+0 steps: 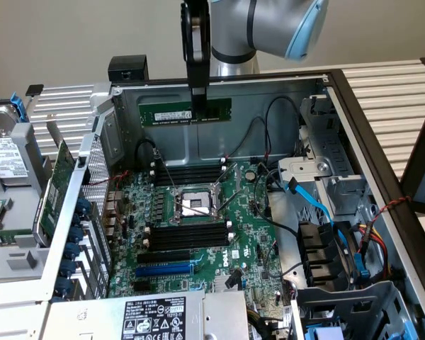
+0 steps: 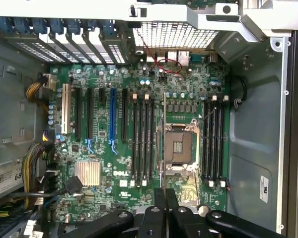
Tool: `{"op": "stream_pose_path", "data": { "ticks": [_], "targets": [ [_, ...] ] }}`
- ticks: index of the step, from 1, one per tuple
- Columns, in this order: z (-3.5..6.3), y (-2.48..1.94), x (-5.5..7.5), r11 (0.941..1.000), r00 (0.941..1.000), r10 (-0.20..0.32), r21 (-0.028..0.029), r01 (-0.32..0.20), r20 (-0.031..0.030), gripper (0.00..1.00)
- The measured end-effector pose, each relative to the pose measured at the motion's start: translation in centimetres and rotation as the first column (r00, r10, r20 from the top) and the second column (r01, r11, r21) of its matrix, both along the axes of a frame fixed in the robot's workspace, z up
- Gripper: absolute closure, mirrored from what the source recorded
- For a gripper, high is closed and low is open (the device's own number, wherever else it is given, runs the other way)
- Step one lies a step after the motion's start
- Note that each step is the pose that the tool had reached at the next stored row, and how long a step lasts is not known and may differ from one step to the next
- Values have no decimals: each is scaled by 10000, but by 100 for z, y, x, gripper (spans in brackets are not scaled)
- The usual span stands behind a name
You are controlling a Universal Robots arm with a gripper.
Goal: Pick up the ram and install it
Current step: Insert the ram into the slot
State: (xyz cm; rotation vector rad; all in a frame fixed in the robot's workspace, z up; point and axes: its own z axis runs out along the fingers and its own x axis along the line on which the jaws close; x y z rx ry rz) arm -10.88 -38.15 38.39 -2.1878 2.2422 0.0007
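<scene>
ram (image 1: 166,112) is picked up, clamped in your closed gripper (image 1: 198,106) high over the motherboard (image 1: 244,234). no seating yet, the black memory slots (image 1: 188,237) sit empty.

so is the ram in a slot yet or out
Out. The ram, held level by the shut gripper, hangs above the motherboard; the black memory slots below look empty.

An open computer case (image 1: 171,145) holds a green motherboard (image 1: 251,212), an empty processor socket (image 1: 193,205), black slots (image 1: 184,237) and a blue cable (image 1: 313,200).
</scene>
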Motion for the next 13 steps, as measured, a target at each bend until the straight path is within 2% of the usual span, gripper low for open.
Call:
{"op": "stream_pose_path", "data": {
  "ticks": [1,3,4,8,9,11,12,13],
  "targets": [
    [-9,0,0,10000,10000,-54,-2,54,-4,88],
    [-17,0,0,9999,9998,-163,-4,163,-72,88],
    [-23,0,-1,9997,9997,-234,-3,234,-86,88],
    [-49,3,-1,9993,9992,-381,-14,381,-87,88],
    [-57,3,-1,9992,9992,-401,-42,401,-85,88],
    [-72,3,-2,9990,9991,-428,-139,427,-79,88],
    [-93,3,-3,9985,9989,-456,-304,453,-63,88],
    [-123,6,-9,9982,9987,-517,-305,516,-4,88]
  ]
}}
